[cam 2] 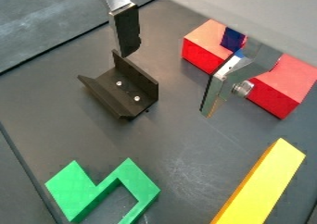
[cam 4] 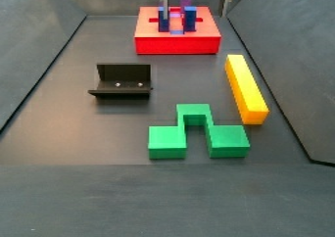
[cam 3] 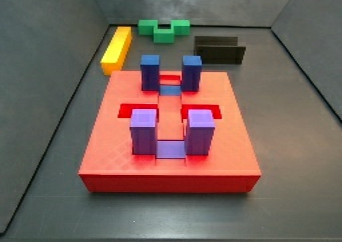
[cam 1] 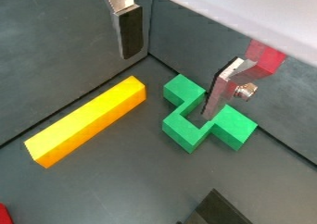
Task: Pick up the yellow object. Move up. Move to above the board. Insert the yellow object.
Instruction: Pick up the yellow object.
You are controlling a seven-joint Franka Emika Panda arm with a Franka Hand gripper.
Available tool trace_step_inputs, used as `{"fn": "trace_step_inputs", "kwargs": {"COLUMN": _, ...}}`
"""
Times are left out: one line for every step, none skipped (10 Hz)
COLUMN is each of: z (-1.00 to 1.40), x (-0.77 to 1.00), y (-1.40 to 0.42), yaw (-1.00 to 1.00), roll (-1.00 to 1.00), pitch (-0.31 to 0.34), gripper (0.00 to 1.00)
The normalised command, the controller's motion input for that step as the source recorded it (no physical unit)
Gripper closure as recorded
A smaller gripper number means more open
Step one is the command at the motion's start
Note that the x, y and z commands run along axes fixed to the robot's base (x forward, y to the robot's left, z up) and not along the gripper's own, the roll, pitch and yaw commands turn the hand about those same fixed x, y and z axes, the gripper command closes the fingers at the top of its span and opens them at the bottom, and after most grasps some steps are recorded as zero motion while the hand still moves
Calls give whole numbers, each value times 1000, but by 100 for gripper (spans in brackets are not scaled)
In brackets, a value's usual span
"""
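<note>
The yellow object (cam 1: 87, 122) is a long yellow-orange bar lying flat on the dark floor next to a green notched block (cam 1: 205, 119). It also shows in both side views (cam 3: 118, 48) (cam 4: 245, 86). The board (cam 3: 170, 131) is a red slab with blue and purple posts, also in a side view (cam 4: 177, 43) and in a wrist view (cam 2: 209, 48). My gripper (cam 1: 168, 82) hangs high above the floor, open and empty, with nothing between its fingers (cam 2: 124, 29). It also shows in the other wrist view (cam 2: 166, 81), between the fixture and the board. I cannot make it out clearly in the side views.
The fixture (cam 2: 120, 87) stands on the floor left of the board (cam 4: 121, 81). The green block (cam 4: 197, 131) lies near the yellow bar's end (cam 3: 167, 28). Grey walls enclose the floor.
</note>
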Motion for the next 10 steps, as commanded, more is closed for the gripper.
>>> {"fn": "trace_step_inputs", "kwargs": {"z": -417, "x": -26, "y": -871, "yaw": 3, "roll": 243, "pitch": -21, "gripper": 0}}
{"fn": "trace_step_inputs", "kwargs": {"z": -434, "x": -186, "y": -837, "yaw": 71, "roll": 163, "pitch": -66, "gripper": 0}}
{"fn": "trace_step_inputs", "kwargs": {"z": -446, "x": -451, "y": -383, "yaw": 74, "roll": -44, "pitch": -109, "gripper": 0}}
{"fn": "trace_step_inputs", "kwargs": {"z": -511, "x": -757, "y": -40, "yaw": 0, "roll": -83, "pitch": -129, "gripper": 0}}
{"fn": "trace_step_inputs", "kwargs": {"z": -523, "x": -1000, "y": 43, "yaw": -109, "roll": -114, "pitch": -147, "gripper": 0}}
{"fn": "trace_step_inputs", "kwargs": {"z": -489, "x": -1000, "y": 206, "yaw": -129, "roll": -97, "pitch": -136, "gripper": 0}}
{"fn": "trace_step_inputs", "kwargs": {"z": -434, "x": -1000, "y": 206, "yaw": -126, "roll": -94, "pitch": -110, "gripper": 0}}
{"fn": "trace_step_inputs", "kwargs": {"z": -337, "x": -734, "y": 0, "yaw": -337, "roll": 0, "pitch": -61, "gripper": 0}}
{"fn": "trace_step_inputs", "kwargs": {"z": -389, "x": -757, "y": 0, "yaw": -380, "roll": -26, "pitch": -59, "gripper": 0}}
{"fn": "trace_step_inputs", "kwargs": {"z": -477, "x": -863, "y": 0, "yaw": -243, "roll": -120, "pitch": -97, "gripper": 0}}
